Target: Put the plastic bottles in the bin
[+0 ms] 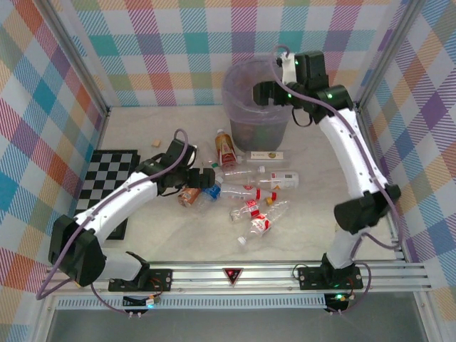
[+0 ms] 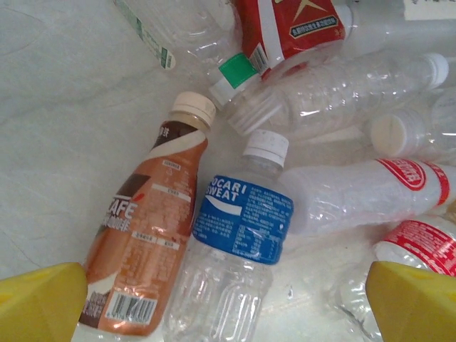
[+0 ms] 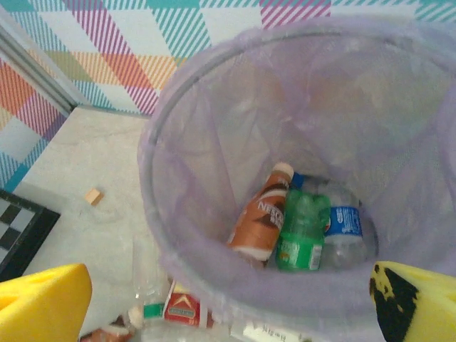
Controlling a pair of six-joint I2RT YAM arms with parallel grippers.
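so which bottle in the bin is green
The middle one of three: the green bottle sits between the brown coffee bottle and the clear blue-labelled bottle at the bottom of the bin.

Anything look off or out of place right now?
Nothing looks spilled or broken. Two strays, neither part of the task: a tan block on the table left of the bin, and a checkered mat at the table's left edge.
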